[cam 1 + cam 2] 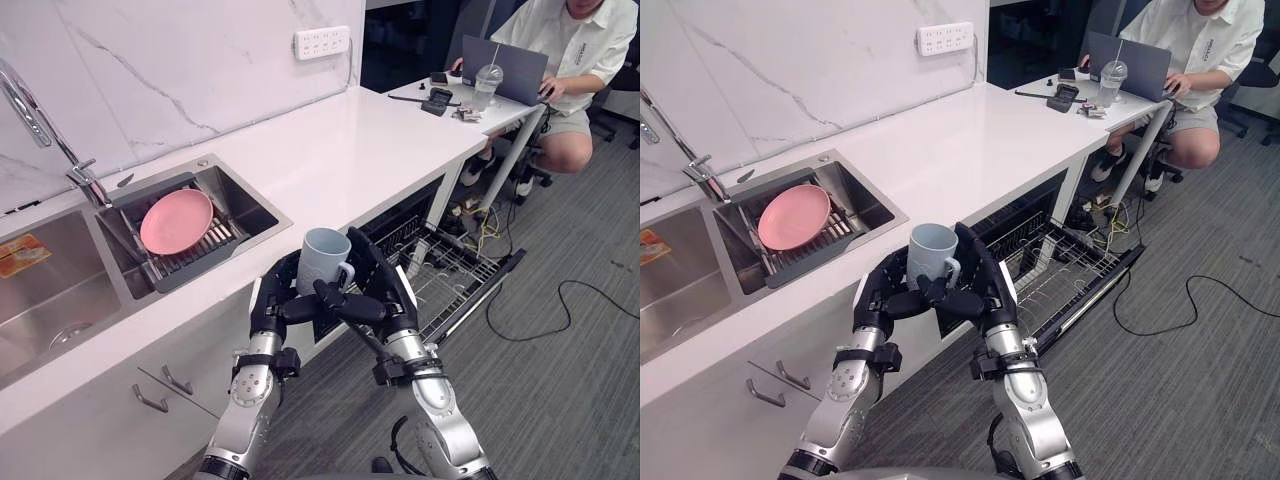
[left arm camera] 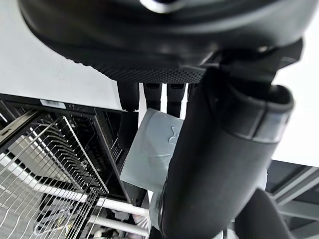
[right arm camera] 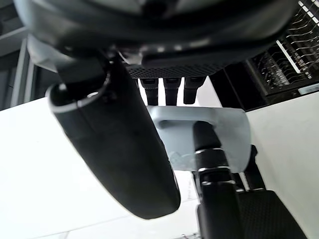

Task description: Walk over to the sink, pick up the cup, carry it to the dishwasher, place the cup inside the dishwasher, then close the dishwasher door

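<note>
A pale blue-grey cup (image 1: 322, 258) with a handle is held upright between both hands, in front of the white counter's edge and beside the open dishwasher. My left hand (image 1: 270, 305) wraps its left side, with the thumb crossing below the handle. My right hand (image 1: 388, 290) curls round its right side. In the left wrist view the cup (image 2: 149, 149) shows past the fingers, and in the right wrist view the cup (image 3: 224, 130) lies against the palm. The dishwasher's wire rack (image 1: 452, 272) is pulled out like a drawer, just right of the hands.
A pink plate (image 1: 176, 221) lies on a rack in the steel sink (image 1: 238, 203), with a faucet (image 1: 40, 125) behind. A person (image 1: 575, 60) sits at a desk with a laptop (image 1: 505, 70) at the far right. Cables (image 1: 560, 300) trail over the grey floor.
</note>
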Controlling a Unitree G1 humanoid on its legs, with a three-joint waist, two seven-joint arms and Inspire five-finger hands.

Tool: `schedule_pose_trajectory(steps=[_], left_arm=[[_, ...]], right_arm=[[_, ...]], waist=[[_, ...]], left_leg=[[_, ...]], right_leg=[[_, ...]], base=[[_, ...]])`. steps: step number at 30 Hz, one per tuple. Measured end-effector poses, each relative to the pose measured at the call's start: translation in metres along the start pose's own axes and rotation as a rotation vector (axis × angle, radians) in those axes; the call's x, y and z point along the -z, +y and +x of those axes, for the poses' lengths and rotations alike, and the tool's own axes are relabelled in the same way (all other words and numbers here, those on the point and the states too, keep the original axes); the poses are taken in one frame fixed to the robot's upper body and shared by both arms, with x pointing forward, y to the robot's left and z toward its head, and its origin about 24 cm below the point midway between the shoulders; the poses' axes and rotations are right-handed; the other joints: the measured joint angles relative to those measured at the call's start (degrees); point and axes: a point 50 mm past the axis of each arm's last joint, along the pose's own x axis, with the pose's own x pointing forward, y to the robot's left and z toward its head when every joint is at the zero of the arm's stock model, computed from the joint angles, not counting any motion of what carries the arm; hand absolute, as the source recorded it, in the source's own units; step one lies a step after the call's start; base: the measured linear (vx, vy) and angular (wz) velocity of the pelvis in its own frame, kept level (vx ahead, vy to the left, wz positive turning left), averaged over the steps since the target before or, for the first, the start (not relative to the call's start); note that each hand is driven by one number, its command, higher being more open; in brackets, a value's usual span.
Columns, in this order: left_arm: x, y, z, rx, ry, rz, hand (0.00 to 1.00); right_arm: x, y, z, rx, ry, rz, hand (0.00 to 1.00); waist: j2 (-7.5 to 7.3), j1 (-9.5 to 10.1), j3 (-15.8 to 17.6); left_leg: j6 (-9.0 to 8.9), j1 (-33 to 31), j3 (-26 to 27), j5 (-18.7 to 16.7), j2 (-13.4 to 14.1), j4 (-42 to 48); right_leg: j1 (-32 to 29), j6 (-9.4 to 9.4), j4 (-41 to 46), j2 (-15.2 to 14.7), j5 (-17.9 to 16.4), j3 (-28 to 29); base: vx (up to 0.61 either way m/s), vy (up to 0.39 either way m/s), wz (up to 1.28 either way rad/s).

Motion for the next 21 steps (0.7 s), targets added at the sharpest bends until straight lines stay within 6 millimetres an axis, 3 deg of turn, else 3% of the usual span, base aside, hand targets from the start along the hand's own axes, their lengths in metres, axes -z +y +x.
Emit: schedule_pose_trajectory(steps=[16,17,21], left_arm=[[-0.007,-0.023,-0.004,0.089,-0.030,-0.029,0.30],[-0.007,-0.023,-0.004,0.090,-0.029,-0.032,0.30],[-0.006,-0.021,-0.005,0.098,-0.021,-0.030,0.30]], right_arm=[[-0.003,0.002,0.005,0.073,-0.018,0.024,0.90],[-0.002,0.002,0.007,0.073,-0.018,0.022,0.30],[0.000,0.001,0.011,0.077,-0.007,0.030,0.30]], waist=[[-0.27,0.70,-1.8],[-0.30,0.72,-1.8],[-0.80,0.81,-2.1]], left_leg=[[-0.41,0.4,-1.8,2.0,-0.1,-2.4],[-0.47,0.4,-2.1,2.2,-0.1,-2.5],[-0.90,0.4,-2.9,2.7,0.0,-3.1]], right_leg=[[0.5,-0.27,0.1,0.0,0.0,-2.0],[0.6,-0.32,0.1,0.0,0.0,-2.2],[0.8,-0.68,-0.4,0.1,0.2,-3.1]], base=[[-0.02,-0.030,0.06],[-0.04,-0.042,0.11],[-0.04,-0.044,0.10]])
